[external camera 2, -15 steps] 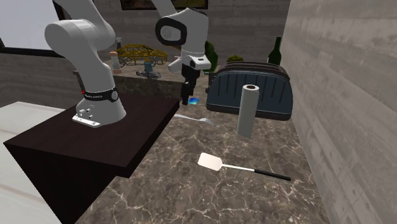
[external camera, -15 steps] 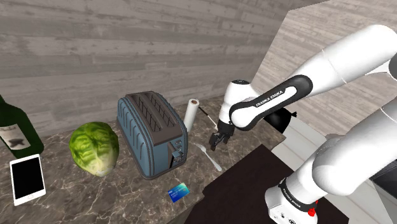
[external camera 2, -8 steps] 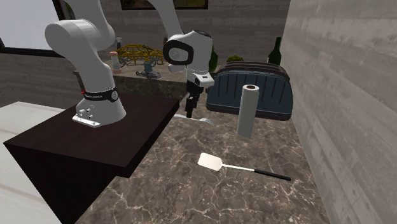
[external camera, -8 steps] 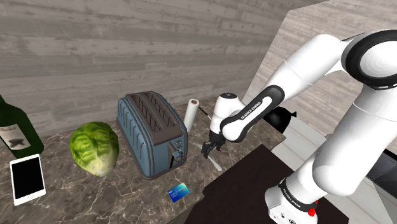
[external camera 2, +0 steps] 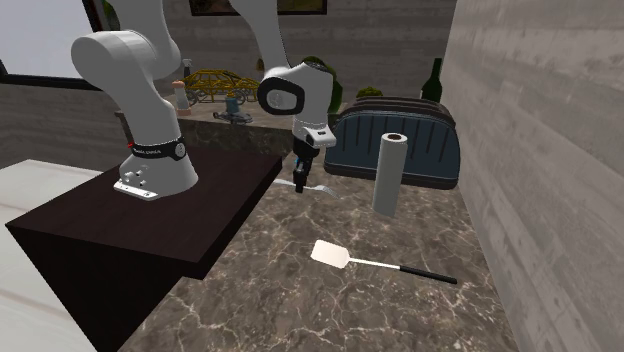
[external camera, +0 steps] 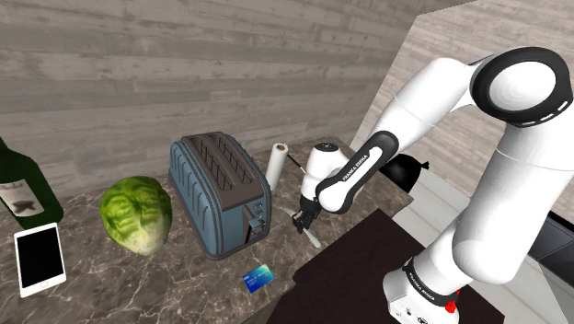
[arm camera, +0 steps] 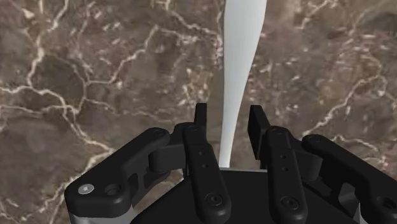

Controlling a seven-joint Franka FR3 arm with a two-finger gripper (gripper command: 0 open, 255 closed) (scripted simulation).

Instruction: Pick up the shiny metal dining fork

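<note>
Brown marble counter (arm camera: 89, 70) with pale veins lies under the hand in the wrist view. Notes as I read them off the feeds:

- The fork (arm camera: 238, 70) lies flat on the counter. It is drawn plain pale grey-white, and I see no metallic shine on it. Its slim handle runs straight away from the gripper (arm camera: 229, 121) and widens toward the far end.
- I see the claw spread, with one black finger on each side of the handle. A strip of counter shows between each fingertip and the fork, so nothing is pinched.
- In the shoulder view the gripper (external camera: 297, 221) is low over the counter, just beside the front corner of the blue-grey toaster (external camera: 221, 189). The fork (external camera: 312, 237) sticks out from under it toward the dark stand (external camera: 359, 267).
- In the second exterior view the gripper (external camera 2: 298, 183) points down by the edge of the stand (external camera 2: 150, 225), and one end of the fork (external camera 2: 322, 188) shows on that view's right of it.
- A paper roll (external camera 2: 388, 172) stands upright in front of the toaster (external camera 2: 400, 150), and a white spatula (external camera 2: 380, 263) lies well apart from both, nearer the camera.
- On the shoulder view's left are a lettuce (external camera: 136, 214), a tablet (external camera: 40, 260), a green bottle (external camera: 23, 184) and a small blue card (external camera: 258, 277).
</note>
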